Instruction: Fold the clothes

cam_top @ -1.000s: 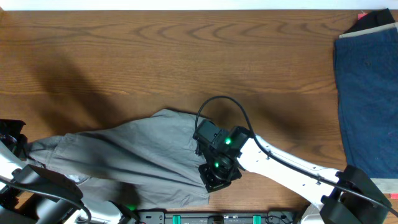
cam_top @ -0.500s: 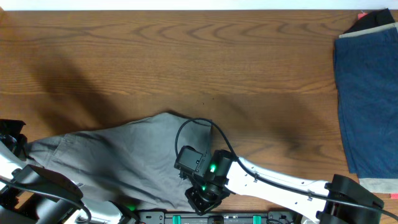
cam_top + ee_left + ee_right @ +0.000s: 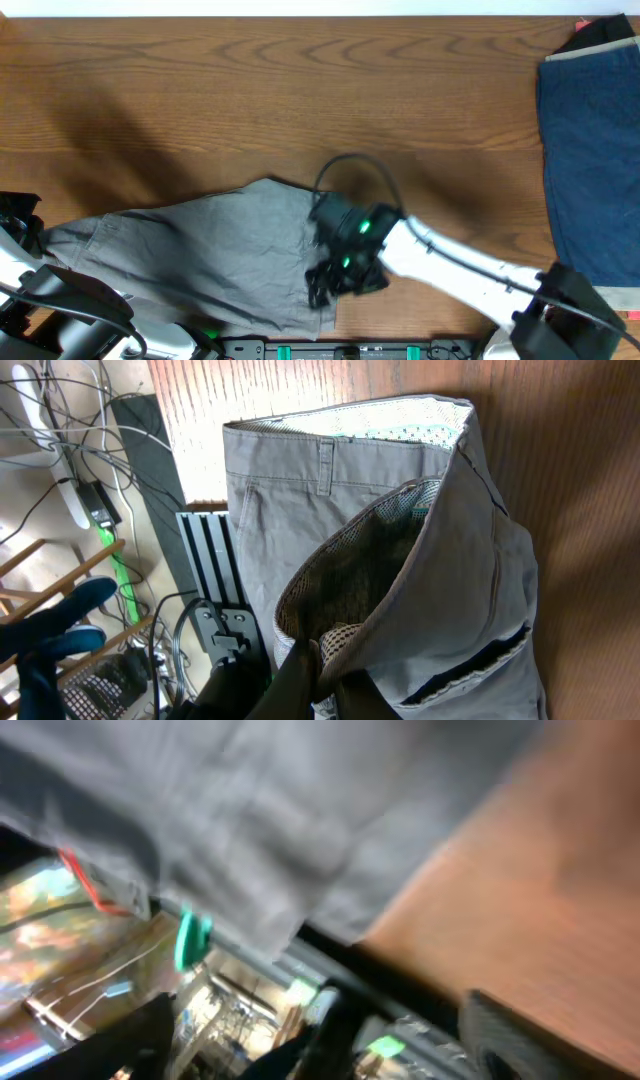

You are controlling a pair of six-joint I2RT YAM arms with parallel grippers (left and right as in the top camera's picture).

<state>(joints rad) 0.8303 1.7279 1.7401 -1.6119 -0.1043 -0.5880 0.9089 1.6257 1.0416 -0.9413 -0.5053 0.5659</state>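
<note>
Pinching the shorts (image 3: 400,560), left tool (image 3: 325,660) is clamped; right tool (image 3: 320,288) gapes wide.

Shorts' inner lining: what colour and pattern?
Pale, whitish mesh lining inside the light grey shorts; left wrist view shows it best.

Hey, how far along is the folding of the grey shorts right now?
Early to midway. Done: the shorts lie doubled over on the table, one layer draped loosely over another, not a neat fold. In hand: the left gripper is shut on an edge of the cloth; the right gripper looks open above the right edge, holding nothing. Left: flatten, fold again, release.
</note>
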